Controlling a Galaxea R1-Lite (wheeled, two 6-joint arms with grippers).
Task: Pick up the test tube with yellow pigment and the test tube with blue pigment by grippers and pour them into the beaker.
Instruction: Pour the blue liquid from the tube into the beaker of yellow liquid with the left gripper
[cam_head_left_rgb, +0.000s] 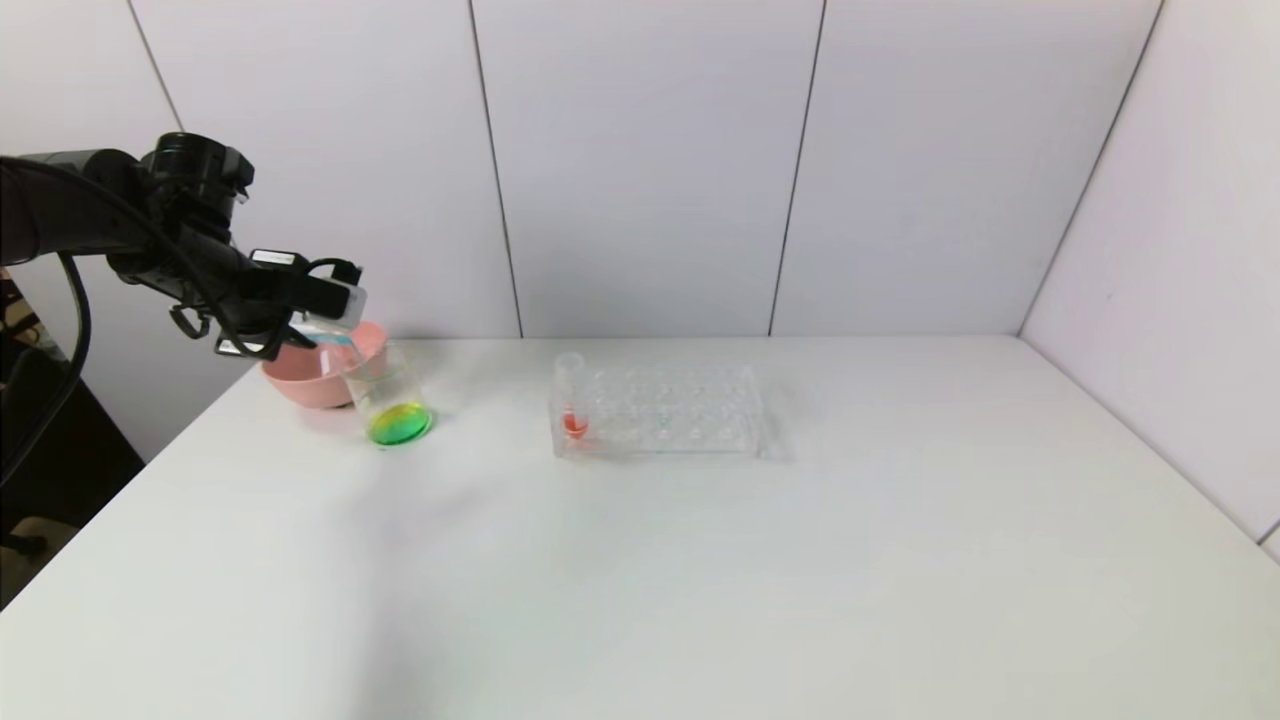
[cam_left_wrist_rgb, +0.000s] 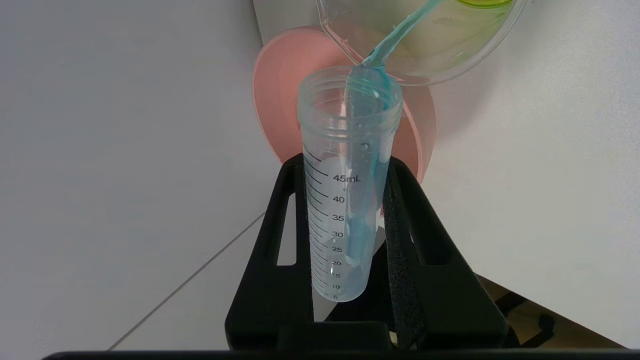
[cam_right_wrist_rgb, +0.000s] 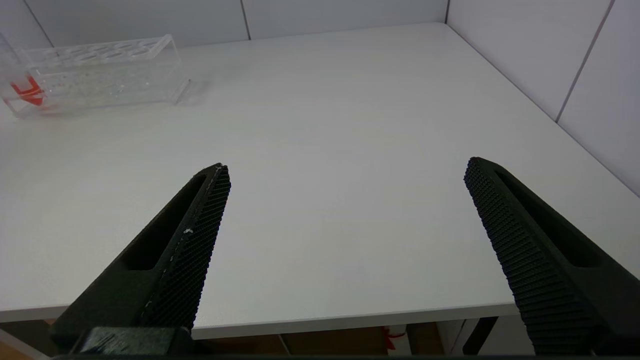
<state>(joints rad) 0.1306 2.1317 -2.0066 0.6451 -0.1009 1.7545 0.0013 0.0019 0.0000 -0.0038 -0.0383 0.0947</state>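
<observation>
My left gripper (cam_left_wrist_rgb: 345, 167) is shut on the test tube with blue pigment (cam_left_wrist_rgb: 340, 210) and holds it tipped, mouth over the rim of the beaker (cam_left_wrist_rgb: 440, 55). A thin blue stream runs from the tube's mouth into the beaker. In the head view the left gripper (cam_head_left_rgb: 335, 305) hangs just above the beaker (cam_head_left_rgb: 385, 385), which stands at the far left of the table with green liquid (cam_head_left_rgb: 400, 425) at its bottom. The test tube with yellow pigment is out of view. My right gripper (cam_right_wrist_rgb: 347, 170) is open and empty over the table's near edge.
A pink bowl (cam_head_left_rgb: 300, 385) sits right behind the beaker. A clear tube rack (cam_head_left_rgb: 670, 410) stands mid-table with a red-liquid tube (cam_head_left_rgb: 572, 400) at its left end. White wall panels close the back and right sides.
</observation>
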